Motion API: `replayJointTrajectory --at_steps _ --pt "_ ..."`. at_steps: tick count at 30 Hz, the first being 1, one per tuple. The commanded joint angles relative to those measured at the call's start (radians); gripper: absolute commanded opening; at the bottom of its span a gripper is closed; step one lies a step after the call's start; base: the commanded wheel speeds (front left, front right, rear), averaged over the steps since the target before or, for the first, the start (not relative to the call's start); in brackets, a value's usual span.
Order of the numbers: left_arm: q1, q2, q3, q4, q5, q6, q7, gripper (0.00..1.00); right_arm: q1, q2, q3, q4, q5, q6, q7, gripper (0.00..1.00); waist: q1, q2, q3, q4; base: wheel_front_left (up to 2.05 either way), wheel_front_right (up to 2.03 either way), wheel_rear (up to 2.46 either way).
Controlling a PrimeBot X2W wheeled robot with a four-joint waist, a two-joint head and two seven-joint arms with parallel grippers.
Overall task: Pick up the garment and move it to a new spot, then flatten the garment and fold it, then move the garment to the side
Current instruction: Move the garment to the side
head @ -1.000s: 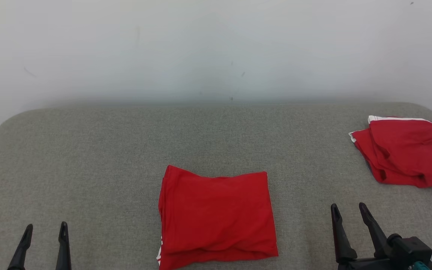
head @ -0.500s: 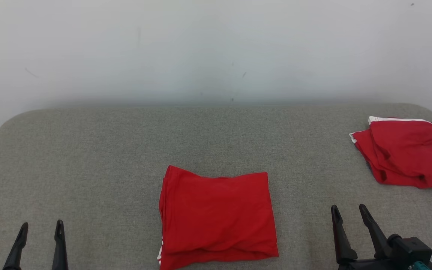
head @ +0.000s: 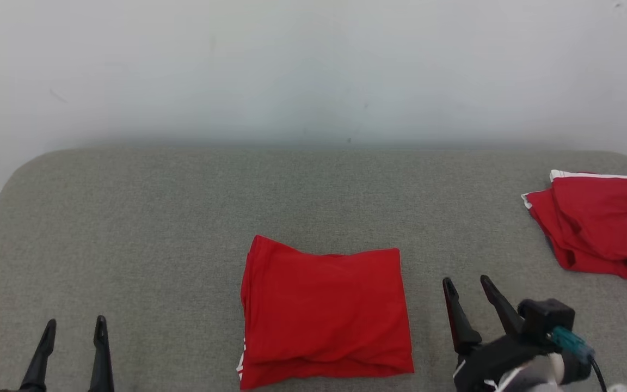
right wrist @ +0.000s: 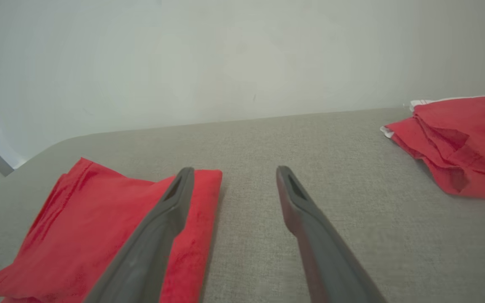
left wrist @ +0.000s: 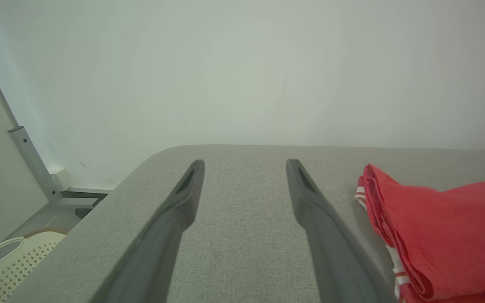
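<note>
The folded red garment (head: 324,310) lay at six o'clock on the grey table (head: 155,218). Near its three o'clock stood the right gripper (head: 466,280), released and empty. At its eight o'clock, well apart, was the left gripper (head: 75,321), also released. A second red garment (head: 596,223) lay at two o'clock.

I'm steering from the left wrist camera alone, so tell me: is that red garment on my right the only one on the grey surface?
Observer: No. A second red garment lies loosely bunched at the far right of the grey surface.
Operator: Where's the right gripper?
Observer: The right gripper is to the right of the folded garment, open, with nothing between its fingers.
Operator: Does the fold look finished?
Observer: From the head view it is a compact rectangle, its layers stacked at the left edge.
</note>
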Motion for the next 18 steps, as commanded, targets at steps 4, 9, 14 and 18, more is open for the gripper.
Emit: replayJointTrajectory --at_steps 4,9,14,18 --pt "-0.038 -0.02 -0.032 0.019 0.003 -0.006 -0.01 1.0 -0.145 0.0 0.016 0.223 0.044 -0.002 0.015 1.0 0.0 0.0 0.023 0.061 0.0 0.0 0.0" --pt "-0.072 -0.025 -0.06 0.044 0.005 -0.019 -0.016 1.0 -0.273 0.0 0.053 0.486 0.102 -0.002 -0.001 1.0 0.0 0.0 0.043 0.114 0.0 0.0 0.0" --pt "-0.083 -0.025 -0.066 0.057 -0.002 -0.018 -0.02 1.0 -0.349 0.0 0.109 0.685 0.19 -0.002 0.03 1.0 0.0 0.0 0.049 0.138 0.0 0.0 0.0" --pt "-0.086 -0.022 -0.067 0.063 -0.006 -0.016 -0.021 1.0 -0.369 0.002 0.156 0.737 0.306 -0.002 0.077 1.0 0.0 0.0 0.05 0.142 0.0 0.0 0.0"
